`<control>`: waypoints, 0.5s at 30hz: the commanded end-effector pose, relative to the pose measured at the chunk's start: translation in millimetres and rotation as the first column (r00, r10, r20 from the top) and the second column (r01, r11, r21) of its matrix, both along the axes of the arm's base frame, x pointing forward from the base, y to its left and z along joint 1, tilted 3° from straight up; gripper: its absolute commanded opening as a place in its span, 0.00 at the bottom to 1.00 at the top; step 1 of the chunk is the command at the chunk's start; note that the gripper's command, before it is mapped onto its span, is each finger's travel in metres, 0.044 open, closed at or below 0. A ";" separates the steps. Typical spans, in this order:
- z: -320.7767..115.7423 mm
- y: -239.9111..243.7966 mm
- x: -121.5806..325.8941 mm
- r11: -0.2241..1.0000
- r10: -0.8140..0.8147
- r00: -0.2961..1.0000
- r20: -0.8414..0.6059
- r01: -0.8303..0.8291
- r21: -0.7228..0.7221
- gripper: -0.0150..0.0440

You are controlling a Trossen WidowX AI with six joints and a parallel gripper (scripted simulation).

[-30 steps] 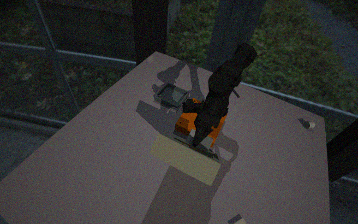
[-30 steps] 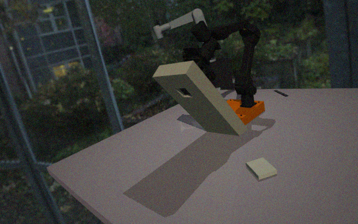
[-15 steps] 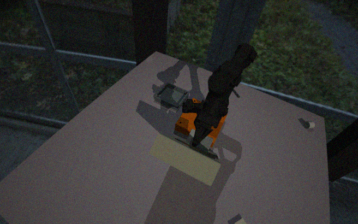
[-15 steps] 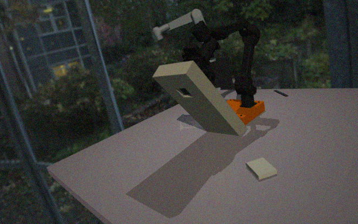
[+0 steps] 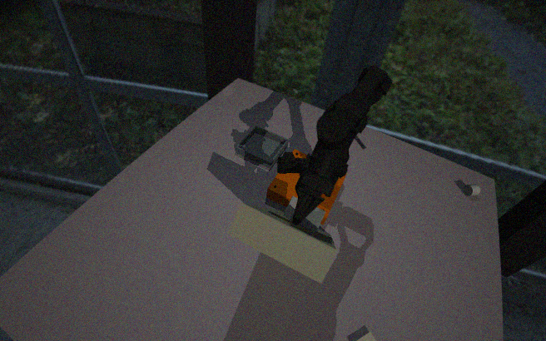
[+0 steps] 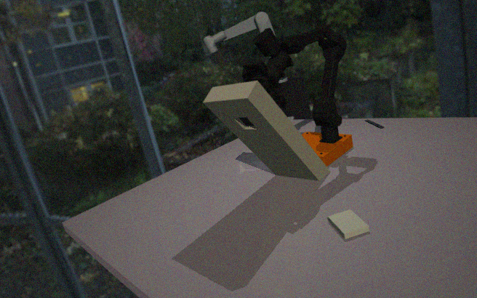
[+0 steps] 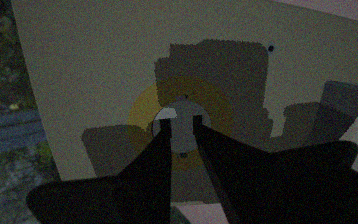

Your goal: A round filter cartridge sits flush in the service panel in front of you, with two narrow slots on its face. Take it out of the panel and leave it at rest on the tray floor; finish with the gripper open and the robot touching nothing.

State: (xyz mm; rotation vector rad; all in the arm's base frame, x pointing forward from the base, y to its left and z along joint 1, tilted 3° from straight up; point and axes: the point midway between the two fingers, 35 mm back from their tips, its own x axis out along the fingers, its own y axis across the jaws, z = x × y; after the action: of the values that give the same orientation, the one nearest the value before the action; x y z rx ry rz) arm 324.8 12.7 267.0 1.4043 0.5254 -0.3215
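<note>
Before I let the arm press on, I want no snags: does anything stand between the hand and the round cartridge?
Nothing visible does: in the wrist view the fingertips of the hand overlap the slotted face of the cartridge.
</note>
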 end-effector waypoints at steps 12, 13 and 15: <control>-5.1 0.2 7.8 1.000 -0.006 1.000 0.000 0.006 0.001 0.41; -5.5 0.3 8.5 1.000 -0.006 1.000 0.000 0.006 0.001 0.41; -5.7 0.3 8.7 1.000 -0.006 1.000 0.000 0.006 0.001 0.41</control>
State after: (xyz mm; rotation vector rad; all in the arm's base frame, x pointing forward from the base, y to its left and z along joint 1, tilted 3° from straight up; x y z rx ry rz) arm 331.1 13.2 263.3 1.4041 0.5230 -0.3206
